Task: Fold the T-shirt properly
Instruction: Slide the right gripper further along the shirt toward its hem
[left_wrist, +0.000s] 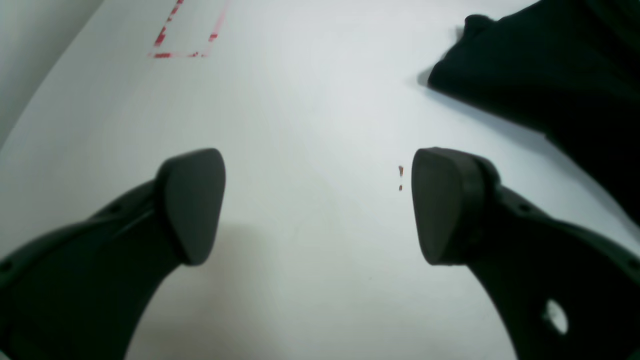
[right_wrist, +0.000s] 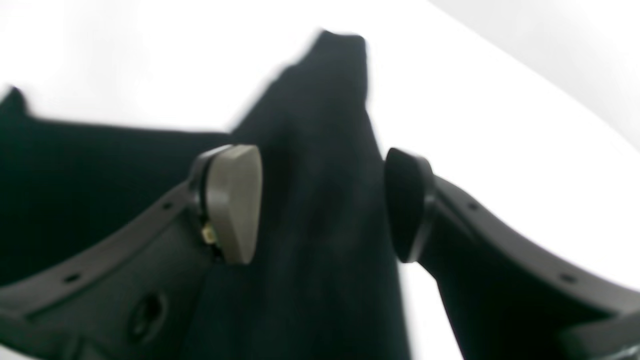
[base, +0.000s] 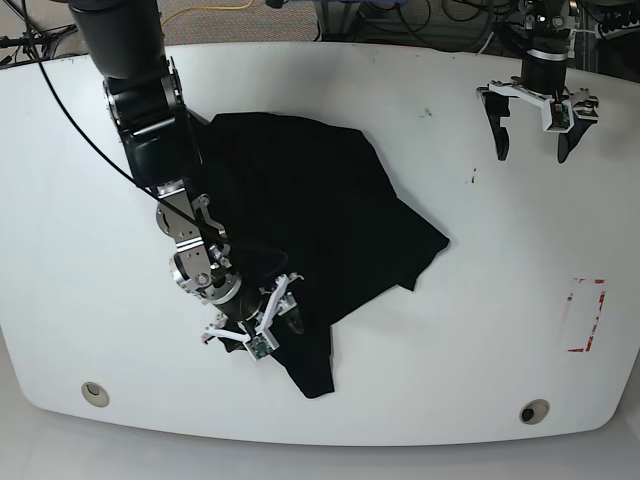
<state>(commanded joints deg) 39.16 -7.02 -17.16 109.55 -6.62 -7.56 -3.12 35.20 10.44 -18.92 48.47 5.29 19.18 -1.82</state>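
T-shirt (base: 310, 215): plain black, matte, rumpled on your white bench (base: 80, 300). Your right tool (right_wrist: 322, 202), spread, straddles a raised fold. Your left tool (left_wrist: 317, 205), spread, sits well apart from it.

Blk arms, white-trimmed left claw (base: 532, 128), dark curved fingers (left_wrist: 192, 205) w/ pads.

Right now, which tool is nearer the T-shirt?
The right tool. It hangs open directly over the T-shirt, a ridge of fabric between its fingers. The left tool is open above bare table, well off the shirt's edge.
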